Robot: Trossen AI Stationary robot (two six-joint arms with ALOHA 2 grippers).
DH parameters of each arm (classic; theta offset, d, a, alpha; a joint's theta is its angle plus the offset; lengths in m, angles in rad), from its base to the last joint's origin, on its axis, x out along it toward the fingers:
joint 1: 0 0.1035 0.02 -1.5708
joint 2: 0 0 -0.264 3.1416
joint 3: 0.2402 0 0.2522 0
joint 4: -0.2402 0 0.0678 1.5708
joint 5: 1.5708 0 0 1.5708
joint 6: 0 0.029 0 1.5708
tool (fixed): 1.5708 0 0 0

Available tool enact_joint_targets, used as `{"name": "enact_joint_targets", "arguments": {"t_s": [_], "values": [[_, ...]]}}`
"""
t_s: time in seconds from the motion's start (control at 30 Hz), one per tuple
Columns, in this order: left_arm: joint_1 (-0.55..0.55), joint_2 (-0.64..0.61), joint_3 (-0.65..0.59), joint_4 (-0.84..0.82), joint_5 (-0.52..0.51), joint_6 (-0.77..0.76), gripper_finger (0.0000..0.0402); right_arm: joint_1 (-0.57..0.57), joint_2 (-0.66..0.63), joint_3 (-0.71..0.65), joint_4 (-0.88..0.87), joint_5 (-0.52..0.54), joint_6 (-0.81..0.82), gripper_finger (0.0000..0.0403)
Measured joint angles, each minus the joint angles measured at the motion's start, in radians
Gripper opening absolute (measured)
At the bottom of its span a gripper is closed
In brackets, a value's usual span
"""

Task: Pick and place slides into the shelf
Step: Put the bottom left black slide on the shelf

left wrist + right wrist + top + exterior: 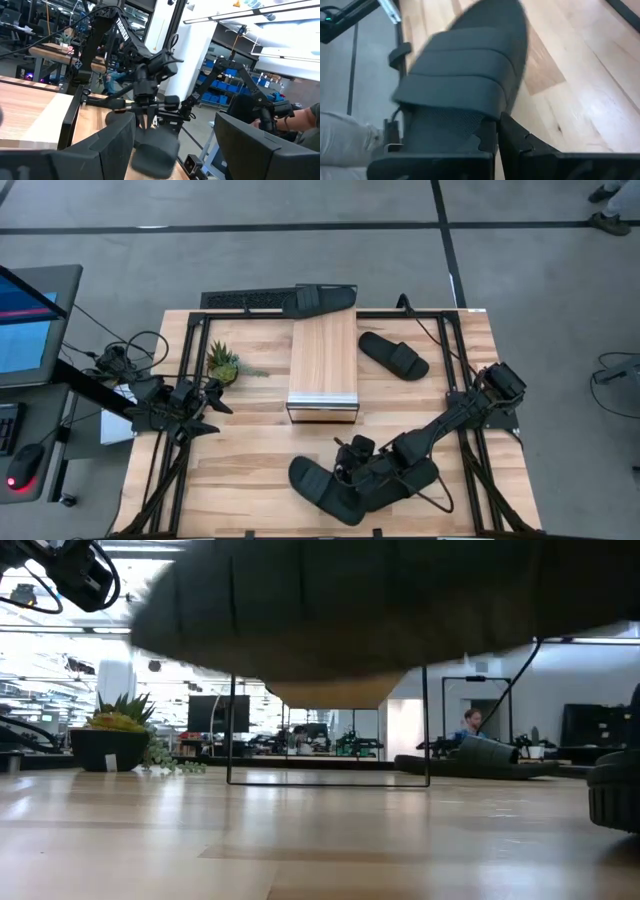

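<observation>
My right gripper (352,463) is at the table's near middle, shut on a black slide (322,488) that the low view shows from below as a dark mass (380,610) above the table. A second slide (322,300) lies across the far end of the wood-topped shelf (322,370). A third (393,355) rests sole-down on the table right of the shelf. Another dark slide (412,477) seems to lie under the right arm. My left gripper (212,402) waits open near the left edge. My right gripper holds the slide by its side edge, just behind the wide strap (460,80). The fingers (489,137) come slanting down from the table's right. The gripper hides how they close on the sole. The slide (155,146) hangs below the fingers, lifted clear.
A small potted plant (222,365) stands left of the shelf. A black metal frame (175,370) runs along the table's edges. A monitor and mouse sit beyond the left edge. Bare wood lies between the shelf's near end and the held slide.
</observation>
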Motion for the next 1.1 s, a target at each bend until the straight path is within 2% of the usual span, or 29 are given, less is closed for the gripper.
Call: {"name": "enact_joint_targets", "arguments": {"t_s": [0.3,0.6,0.8,0.97,1.1], "values": [[0.0,0.0,0.0,0.003,0.0,-0.003,0.0258,-0.008,-0.039,0.155,-0.167,-0.005,-0.121,0.0],[0.0,0.0,0.0,0.005,0.0,-0.002,0.0258,-0.047,-0.224,0.232,-0.335,0.065,-0.296,0.0],[0.0,0.0,0.0,0.006,0.0,-0.002,0.0258,-0.142,-0.345,0.271,-0.53,0.071,-0.351,0.0],[0.0,0.0,0.0,0.009,-0.006,-0.002,0.0258,-0.284,-0.438,0.275,-0.606,-0.031,-0.48,0.0],[0.0,0.0,0.0,0.01,-0.054,0.002,0.0258,-0.441,-0.499,0.276,-0.638,-0.165,-0.614,0.0]]}}
